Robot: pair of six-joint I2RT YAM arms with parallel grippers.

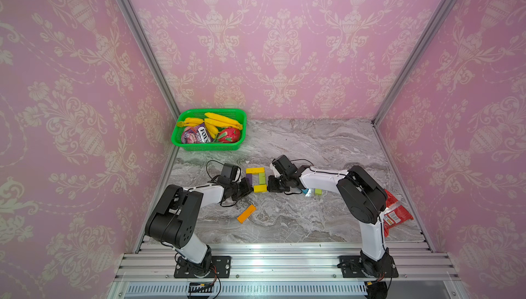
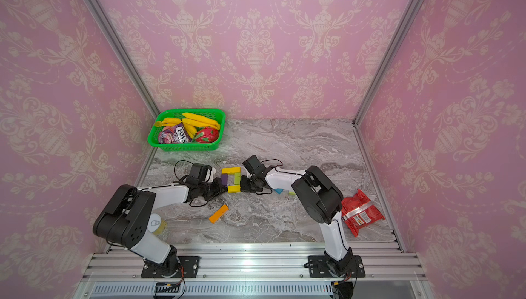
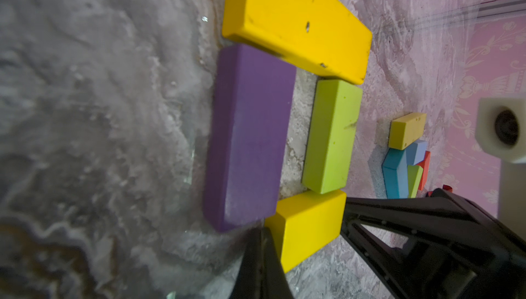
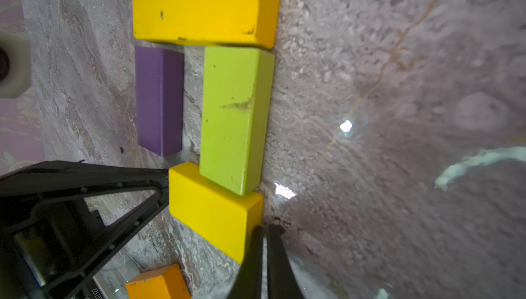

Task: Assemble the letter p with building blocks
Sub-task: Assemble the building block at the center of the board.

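Four building blocks form a closed loop at mid-table: a long yellow block [image 1: 254,170] on the far side, a purple block [image 3: 247,135] on the left, a lime green block [image 4: 233,118] on the right and a short yellow block [image 1: 260,188] on the near side. My left gripper [image 3: 266,230] is shut and empty, its tip touching the short yellow block's left end. My right gripper [image 4: 264,229] is also shut and empty, and it touches the block's right end. An orange block [image 1: 246,214] lies loose nearer the front. A teal block [image 1: 305,191] and other loose blocks lie under my right arm.
A green basket [image 1: 207,146] with bananas, a sweets packet and a dragon fruit stands at the back left. A red snack packet [image 1: 397,215] lies by the right wall. A yellowish can [image 2: 158,225] stands behind my left arm. A metal rail runs along the front edge.
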